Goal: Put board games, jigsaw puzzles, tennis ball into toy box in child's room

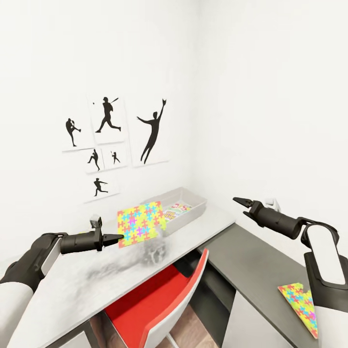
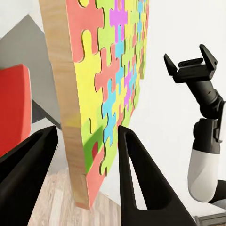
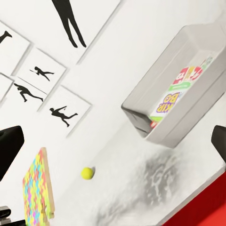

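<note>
My left gripper (image 1: pixel 119 238) is shut on the lower edge of a jigsaw puzzle (image 1: pixel 141 223), holding it upright above the white table (image 1: pixel 67 290). In the left wrist view the puzzle (image 2: pixel 110 89) stands between the black fingers (image 2: pixel 141 183). Just behind it the grey toy box (image 1: pixel 192 217) holds board games (image 1: pixel 176 211). A second jigsaw puzzle (image 1: pixel 298 300) lies on the dark grey unit. My right gripper (image 1: pixel 240 201) hangs open and empty over that unit. In the right wrist view the tennis ball (image 3: pixel 86 173) rests on the table between the held puzzle (image 3: pixel 36 194) and the toy box (image 3: pixel 155 89).
A red chair (image 1: pixel 154 299) is tucked under the table's front edge. Black baseball-player silhouettes (image 1: pixel 107 116) hang on the white wall behind. The dark grey unit (image 1: pixel 251 270) runs lower along the right wall. The room corner closes in just past the toy box.
</note>
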`<state>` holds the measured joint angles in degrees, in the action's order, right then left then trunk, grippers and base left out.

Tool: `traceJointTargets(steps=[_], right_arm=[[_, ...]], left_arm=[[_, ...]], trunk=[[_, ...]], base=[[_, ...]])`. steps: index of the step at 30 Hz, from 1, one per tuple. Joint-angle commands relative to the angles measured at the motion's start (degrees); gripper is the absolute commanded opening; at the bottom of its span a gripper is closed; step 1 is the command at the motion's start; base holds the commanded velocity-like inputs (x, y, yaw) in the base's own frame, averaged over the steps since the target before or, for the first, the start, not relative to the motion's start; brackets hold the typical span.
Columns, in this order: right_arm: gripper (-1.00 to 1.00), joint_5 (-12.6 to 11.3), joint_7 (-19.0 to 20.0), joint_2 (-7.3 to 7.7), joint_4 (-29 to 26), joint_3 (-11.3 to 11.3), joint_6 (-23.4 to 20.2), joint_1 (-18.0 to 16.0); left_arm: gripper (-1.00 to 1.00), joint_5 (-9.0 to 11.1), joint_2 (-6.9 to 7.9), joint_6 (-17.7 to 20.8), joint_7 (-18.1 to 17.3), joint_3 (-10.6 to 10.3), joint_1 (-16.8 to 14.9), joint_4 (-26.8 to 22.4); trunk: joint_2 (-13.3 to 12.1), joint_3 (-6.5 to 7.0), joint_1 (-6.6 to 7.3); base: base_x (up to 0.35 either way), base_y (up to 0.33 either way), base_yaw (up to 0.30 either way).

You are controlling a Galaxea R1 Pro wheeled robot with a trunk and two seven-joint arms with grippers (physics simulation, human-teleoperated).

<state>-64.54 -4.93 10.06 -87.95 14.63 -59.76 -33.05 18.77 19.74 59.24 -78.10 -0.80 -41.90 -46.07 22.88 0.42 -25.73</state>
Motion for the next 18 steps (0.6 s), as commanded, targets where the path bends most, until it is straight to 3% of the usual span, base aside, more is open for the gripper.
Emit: traceJointTargets(steps=[1, 6, 13, 18], right_arm=[[1.00, -0.6, -0.5, 0.00, 0.0, 0.0, -0.2, 0.0], [1.00, -0.5, -0.5, -0.20, -0.2, 0.0, -0.2, 0.2], [1.00, -0.5, -0.5, -0.30, -0.1, -0.1, -0.2, 0.3], [1.00, -0.4, -0.5, -0.32, -0.1, -0.1, -0.2, 0.5]], left_arm=[[-1.00, 0.2, 0.03, 0.5, -0.2, -0.1, 0.0, 0.0], [-1.00, 0.2, 0.04, 0.5, -0.2, -0.1, 0.0, 0.0], [-1.00, 0.2, 0.07, 0.5, -0.2, -0.1, 0.0, 0.0], [-1.00, 0.2, 0.03, 0.5, -0.3, -0.1, 0.0, 0.0]], trunk=[[0.0, -0.02, -0.05], [0.0, -0.02, -0.05], [0.0, -0.02, -0.05], [0.0, -0.02, -0.05]], base=[[0.326, 0.000, 0.000], [0.326, 0.000, 0.032], [0.326, -0.017, 0.236], [0.298, -0.172, 0.146]])
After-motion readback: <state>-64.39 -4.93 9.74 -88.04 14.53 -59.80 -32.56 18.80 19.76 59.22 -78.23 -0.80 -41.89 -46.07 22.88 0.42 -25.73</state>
